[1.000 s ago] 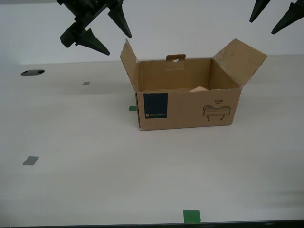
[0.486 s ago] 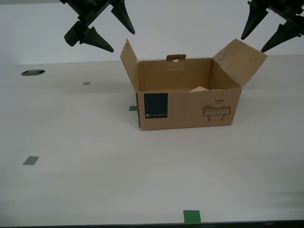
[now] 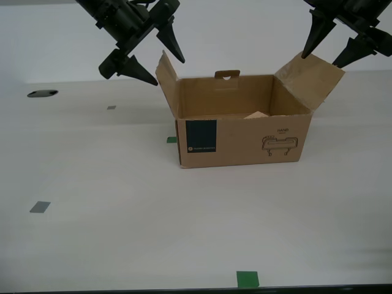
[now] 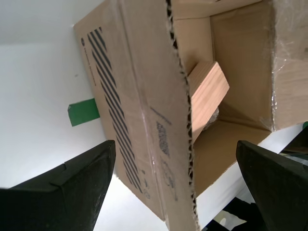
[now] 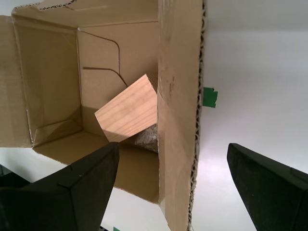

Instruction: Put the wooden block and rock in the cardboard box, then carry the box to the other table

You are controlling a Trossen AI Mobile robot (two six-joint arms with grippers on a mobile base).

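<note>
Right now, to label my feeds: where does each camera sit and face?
Exterior view: on the robot, facing the cardboard box; both arms show above it.
First wrist view: on my first gripper, looking down into the box; its fingers show.
Second wrist view: same, on my second gripper.
Both wrist views share the wooden block.

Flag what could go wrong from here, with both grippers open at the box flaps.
1. My first gripper and my second gripper each straddle only a thin side flap of the cardboard box. Lifting by the flaps could bend or tear them.
2. The wooden block leans tilted over the rock, so both may shift during the carry.
3. Uneven lifting could tip the open box.
</note>
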